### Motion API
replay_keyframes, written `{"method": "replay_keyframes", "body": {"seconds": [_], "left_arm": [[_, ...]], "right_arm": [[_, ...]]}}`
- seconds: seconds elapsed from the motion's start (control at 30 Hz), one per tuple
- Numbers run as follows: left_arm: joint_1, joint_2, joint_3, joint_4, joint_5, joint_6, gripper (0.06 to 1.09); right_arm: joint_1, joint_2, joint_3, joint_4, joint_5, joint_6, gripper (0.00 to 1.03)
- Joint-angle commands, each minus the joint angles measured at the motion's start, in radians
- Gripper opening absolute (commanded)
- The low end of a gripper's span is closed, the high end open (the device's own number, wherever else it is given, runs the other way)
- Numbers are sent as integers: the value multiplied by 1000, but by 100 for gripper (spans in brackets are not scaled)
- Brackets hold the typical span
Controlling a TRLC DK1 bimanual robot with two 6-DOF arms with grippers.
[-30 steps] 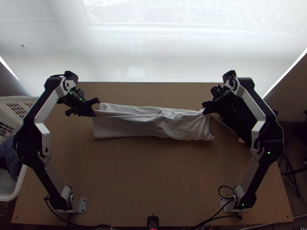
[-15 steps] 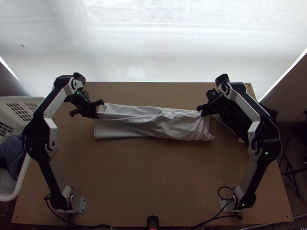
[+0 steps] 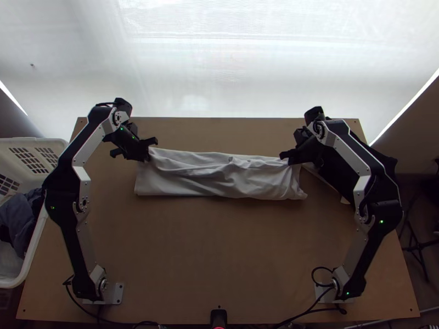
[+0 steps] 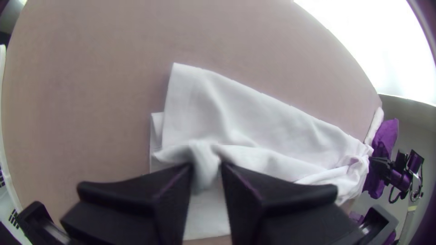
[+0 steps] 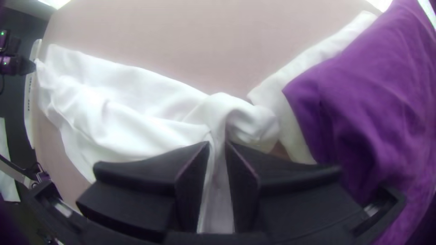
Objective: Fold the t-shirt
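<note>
White fabric t-shirt, laid in a long, creased strip, lies across the far half of the light wooden table; I find the left black wide-fingered gripper opening to let go of a pinch near its left end, and the right black wide-fingered gripper opening to let go of cloth at the other. Over the last second both have moved inward, the left further, rumpling its end; I judge the strip slackened, needing tension before another fold.
</note>
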Motion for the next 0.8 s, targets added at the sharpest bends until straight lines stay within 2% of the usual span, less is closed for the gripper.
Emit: {"method": "replay_keyframes", "body": {"seconds": [0.0,0.03,0.1,0.27,0.4,0.47,0.6,0.77], "left_arm": [[5,-28,8,33,-15,54,98],[6,-37,8,28,-17,61,102],[5,-62,2,31,-23,73,102],[17,-117,-6,46,-28,74,103],[37,-160,-26,60,-17,74,103],[48,-197,-58,94,-9,74,103],[63,-303,-178,204,0,70,103],[98,-449,-465,422,0,61,103]], "right_arm": [[29,-101,-50,14,77,22,44],[37,-124,-59,14,79,23,48],[58,-179,-75,14,94,32,60],[135,-308,-50,14,100,77,60],[270,-342,-1,1,62,68,61],[346,-310,28,0,31,37,64],[507,-221,97,1,21,-26,86],[609,-74,175,-3,21,-46,88]]}}
